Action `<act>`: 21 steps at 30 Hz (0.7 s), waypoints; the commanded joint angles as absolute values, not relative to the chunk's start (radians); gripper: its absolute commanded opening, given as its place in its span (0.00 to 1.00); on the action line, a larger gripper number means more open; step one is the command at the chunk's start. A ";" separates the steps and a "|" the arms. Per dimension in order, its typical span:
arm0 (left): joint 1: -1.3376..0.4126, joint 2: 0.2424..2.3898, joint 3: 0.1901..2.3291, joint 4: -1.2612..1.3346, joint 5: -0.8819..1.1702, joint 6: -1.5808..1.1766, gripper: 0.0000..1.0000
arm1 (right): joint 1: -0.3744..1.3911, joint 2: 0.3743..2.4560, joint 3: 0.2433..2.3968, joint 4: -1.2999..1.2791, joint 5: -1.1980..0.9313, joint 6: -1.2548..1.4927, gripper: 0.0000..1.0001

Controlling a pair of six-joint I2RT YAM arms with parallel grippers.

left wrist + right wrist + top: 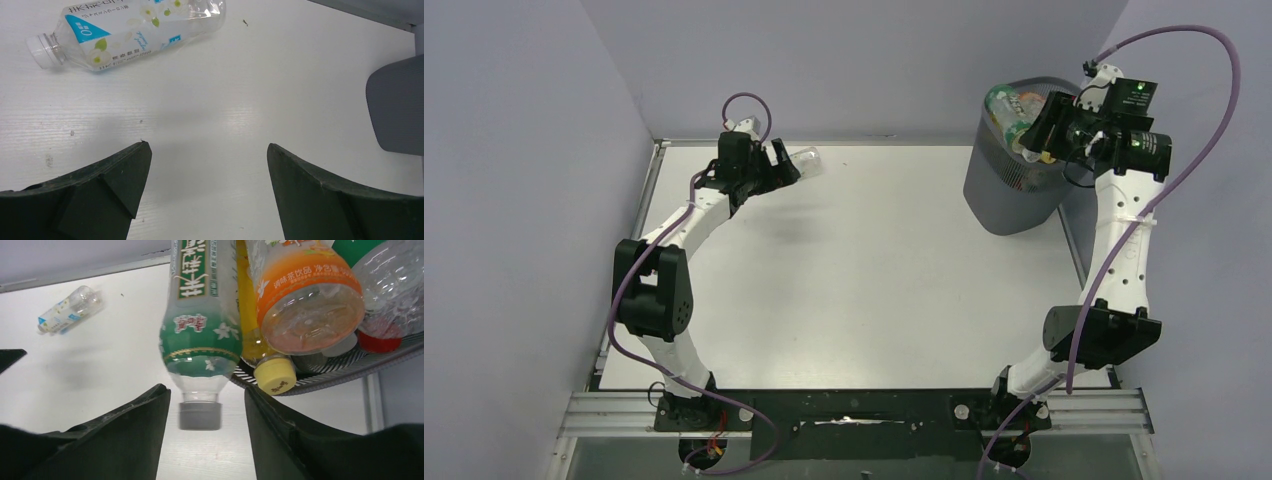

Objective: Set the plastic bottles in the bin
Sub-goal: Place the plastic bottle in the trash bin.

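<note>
One clear bottle with a pale blue label (130, 30) lies on its side on the white table, white cap to the left. It is just beyond my left gripper (207, 150), which is open and empty; from above the same bottle (809, 160) sits at the fingertips (786, 165). My right gripper (1034, 135) hovers at the rim of the mesh bin (1009, 190). A green-labelled bottle (202, 325) hangs neck-down, its grey cap (200, 415) between my right gripper's (206, 389) parted fingers with a gap on each side.
The bin is heaped with bottles: an orange-labelled one (310, 305), a yellow-capped one (274, 375) and a red-capped one (380, 340) press against its rim (330, 372). The bin's grey side (397, 110) shows at the right of the left wrist view. Walls enclose the table.
</note>
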State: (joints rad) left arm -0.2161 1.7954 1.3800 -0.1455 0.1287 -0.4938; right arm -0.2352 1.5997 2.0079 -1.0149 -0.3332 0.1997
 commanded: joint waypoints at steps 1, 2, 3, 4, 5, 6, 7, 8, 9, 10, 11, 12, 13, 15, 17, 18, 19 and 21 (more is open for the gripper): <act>-0.214 1.760 1.385 -0.086 0.138 -0.494 0.87 | -0.238 1.592 2.070 -1.001 -0.329 0.206 0.62; -0.214 1.760 1.386 -0.086 0.138 -0.494 0.87 | -0.238 1.593 2.074 -0.999 -0.328 0.207 0.63; -0.215 1.762 1.387 -0.087 0.139 -0.494 0.87 | -0.238 1.597 2.079 -1.000 -0.327 0.207 0.64; -0.214 1.762 1.387 -0.087 0.139 -0.494 0.87 | -0.237 1.602 2.087 -1.002 -0.324 0.206 0.64; -0.214 1.763 1.391 -0.090 0.139 -0.494 0.87 | -0.238 1.609 2.095 -1.006 -0.325 0.206 0.64; -0.214 1.764 1.393 -0.090 0.138 -0.495 0.87 | -0.239 1.613 2.102 -1.009 -0.325 0.207 0.64; -0.214 1.764 1.397 -0.092 0.138 -0.494 0.87 | -0.237 1.617 2.109 -1.010 -0.324 0.207 0.65; -0.214 1.765 1.400 -0.093 0.139 -0.494 0.87 | -0.237 1.618 2.115 -1.010 -0.321 0.207 0.66; -0.213 1.764 1.401 -0.095 0.137 -0.493 0.87 | -0.239 1.618 2.122 -1.013 -0.315 0.208 0.68; -0.213 1.763 1.404 -0.098 0.136 -0.491 0.87 | -0.239 1.616 2.129 -1.014 -0.307 0.209 0.69; -0.214 1.763 1.407 -0.102 0.135 -0.490 0.87 | -0.238 1.612 2.137 -1.017 -0.300 0.209 0.70; -0.213 1.763 1.411 -0.104 0.136 -0.489 0.87 | -0.240 1.608 2.146 -1.021 -0.289 0.209 0.71; -0.214 1.763 1.412 -0.106 0.134 -0.487 0.87 | -0.239 1.601 2.154 -1.023 -0.278 0.209 0.72; -0.214 1.764 1.415 -0.107 0.132 -0.487 0.87 | -0.240 1.580 2.164 -1.024 -0.260 0.212 0.75; -0.213 1.765 1.415 -0.107 0.133 -0.488 0.87 | -0.239 1.555 2.162 -1.023 -0.250 0.215 0.78; -0.214 1.764 1.418 -0.109 0.133 -0.487 0.87 | -0.239 1.540 2.156 -1.022 -0.248 0.217 0.80; -0.213 1.765 1.418 -0.112 0.131 -0.485 0.87 | -0.237 1.524 2.147 -1.021 -0.249 0.218 0.82; -0.214 1.759 1.418 -0.116 0.131 -0.484 0.87 | -0.237 1.476 2.111 -1.007 -0.260 0.217 0.87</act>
State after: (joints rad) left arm -0.2161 1.7954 1.3800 -0.1471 0.1284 -0.4931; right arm -0.2352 1.5921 2.1204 -1.0420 -0.2695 0.2092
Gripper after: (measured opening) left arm 0.869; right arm 0.835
